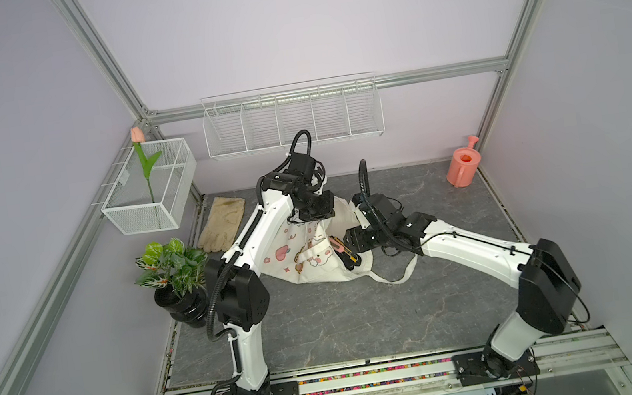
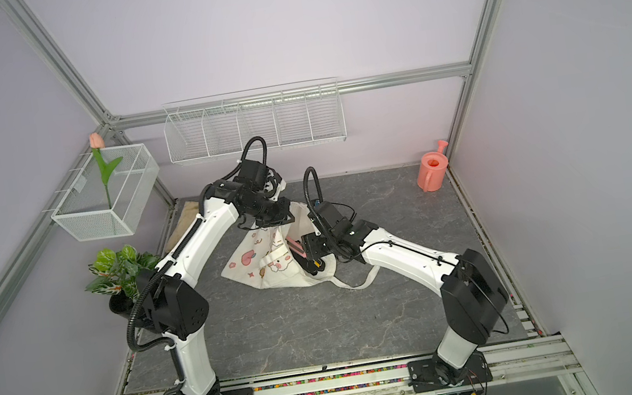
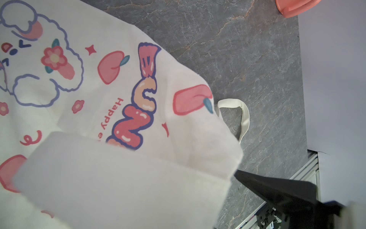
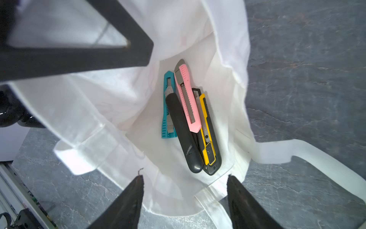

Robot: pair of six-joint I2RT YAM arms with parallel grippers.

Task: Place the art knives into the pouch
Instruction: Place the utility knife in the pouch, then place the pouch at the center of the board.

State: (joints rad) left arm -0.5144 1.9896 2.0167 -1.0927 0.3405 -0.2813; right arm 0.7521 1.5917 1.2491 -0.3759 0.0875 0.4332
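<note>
A: We start at the left, where the leafy green plant in its black pot and the beige fabric glove sit by the table's left edge, well apart from the action. Then we reach the left gripper. It is clamped tight on a fold of the cream-white cloth pouch with cartoon prints, lifting the upper rim so the mouth gapes toward the right arm.

B: And in the right wrist view we look straight into that mouth. Four cutters lie inside on the cloth: a teal plastic one, a dark grey one, the pink snap-off art knife resting on top, and a yellow-and-black one. The right gripper stands just outside the rim, jaws spread wide with nothing between them.

A: So we judge the knife delivered. What could spoil it?

B: We see the handle ends lying close to the rim. If the left gripper lowers or lets go sharply, the cloth sags and the knives may slide out. And if the right arm backs away low, a finger could catch the rim or the long white strap trailing beside it, dragging the pouch.

A: Room to move?

B: We have plenty. The grey stone-patterned tabletop is bare toward the right arm's base, and the coral-pink plastic watering can sits in the far right corner, well apart. Up and back looks the safest way out.
</note>
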